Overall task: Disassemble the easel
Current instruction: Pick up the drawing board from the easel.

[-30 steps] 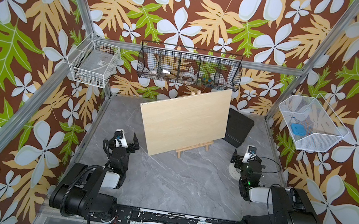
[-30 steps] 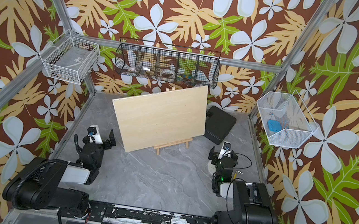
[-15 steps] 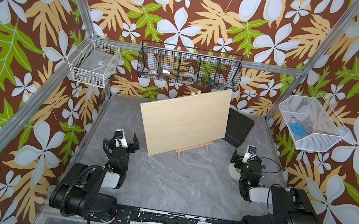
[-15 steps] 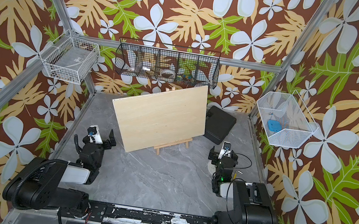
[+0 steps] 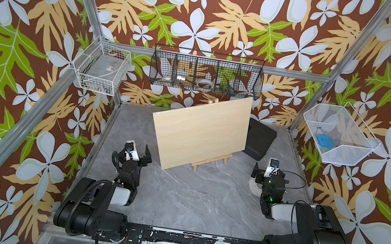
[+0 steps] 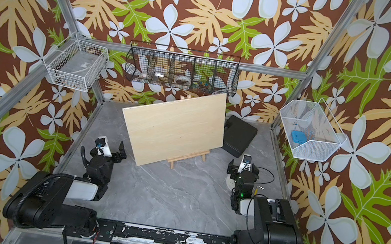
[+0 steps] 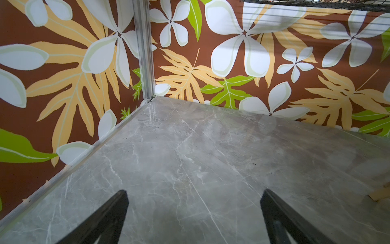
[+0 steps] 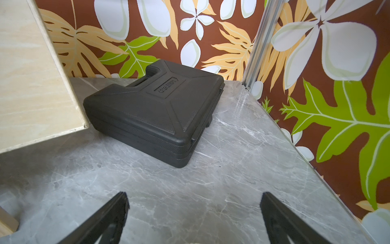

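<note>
Well, both arms sit low at the near edge of the grey table [image 5: 190, 203]. The left claw [image 7: 193, 193] and the right claw [image 8: 193, 195] are each spread wide, holding nothing. The easel [image 5: 212, 158] stands toward the back middle, mostly hidden by a big pale board [image 5: 201, 131] leaning on it; only its ledge, feet and top tip show. A black case [image 8: 156, 109] lies flat just beside the board's right edge.
</note>
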Controlling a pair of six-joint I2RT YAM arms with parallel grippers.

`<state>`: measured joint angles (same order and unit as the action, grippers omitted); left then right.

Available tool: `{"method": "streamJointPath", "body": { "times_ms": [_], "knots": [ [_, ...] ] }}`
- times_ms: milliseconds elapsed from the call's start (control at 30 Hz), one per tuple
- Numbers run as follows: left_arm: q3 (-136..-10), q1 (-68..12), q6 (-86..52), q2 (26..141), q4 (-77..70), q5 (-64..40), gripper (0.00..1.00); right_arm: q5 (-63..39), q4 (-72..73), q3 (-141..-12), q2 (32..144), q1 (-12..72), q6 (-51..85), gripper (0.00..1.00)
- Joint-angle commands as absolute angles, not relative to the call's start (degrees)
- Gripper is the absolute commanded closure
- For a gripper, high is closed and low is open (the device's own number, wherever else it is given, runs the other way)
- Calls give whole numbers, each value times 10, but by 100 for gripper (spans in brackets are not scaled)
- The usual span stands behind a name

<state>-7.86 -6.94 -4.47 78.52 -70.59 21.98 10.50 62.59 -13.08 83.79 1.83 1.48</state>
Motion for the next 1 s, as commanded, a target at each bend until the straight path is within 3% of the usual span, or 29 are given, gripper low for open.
{"method": "streamJointPath", "body": {
  "times_ms": [0,167,467,567,700,833,967],
  "knots": [
    [-74,-69,-39,765,-732,212,0,104,642,-132,837,19,17,1],
    [-103,-68,-58,643,-584,253,0,98,651,-127,829,19,14,1],
    [-215,-68,-12,426,-338,253,0,92,237,-310,687,19,63,2],
    [-270,-68,-6,371,-226,183,0,63,135,-367,659,20,76,9],
    [-320,-69,0,316,-109,11,0,17,54,-428,628,21,83,14],
    [-331,-69,-21,310,-78,-133,0,-55,28,-486,633,21,83,16],
    [-339,-69,-64,373,-95,-233,0,-126,2,-561,682,35,80,18]
  ]
}}
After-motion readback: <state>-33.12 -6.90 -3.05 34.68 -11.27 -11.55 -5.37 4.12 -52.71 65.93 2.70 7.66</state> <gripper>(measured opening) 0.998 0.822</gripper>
